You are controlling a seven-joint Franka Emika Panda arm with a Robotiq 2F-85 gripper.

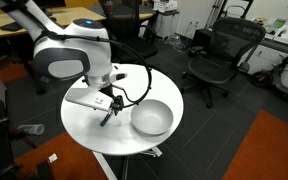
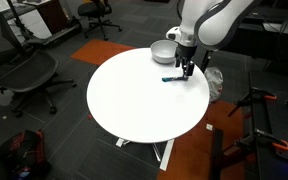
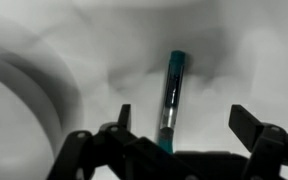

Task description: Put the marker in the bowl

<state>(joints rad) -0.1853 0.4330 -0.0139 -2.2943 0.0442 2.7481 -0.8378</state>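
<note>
The marker (image 3: 171, 95) is not grabbed yet. The gripper (image 3: 184, 118) is held over it, spread wide, and must be lowered and squeezed.

The arm (image 1: 76, 48) was glossy white, built of rounded shells, with a broad dark grey cap on one joint. A thin black cable (image 1: 147, 80) looped from its wrist. The gripper (image 3: 184, 120) was matt black, with blocky, angular fingers (image 3: 248, 122).

Smooth matt table (image 2: 134, 100), glossy plastic marker (image 3: 172, 95), smooth bowl (image 1: 152, 120)
</note>
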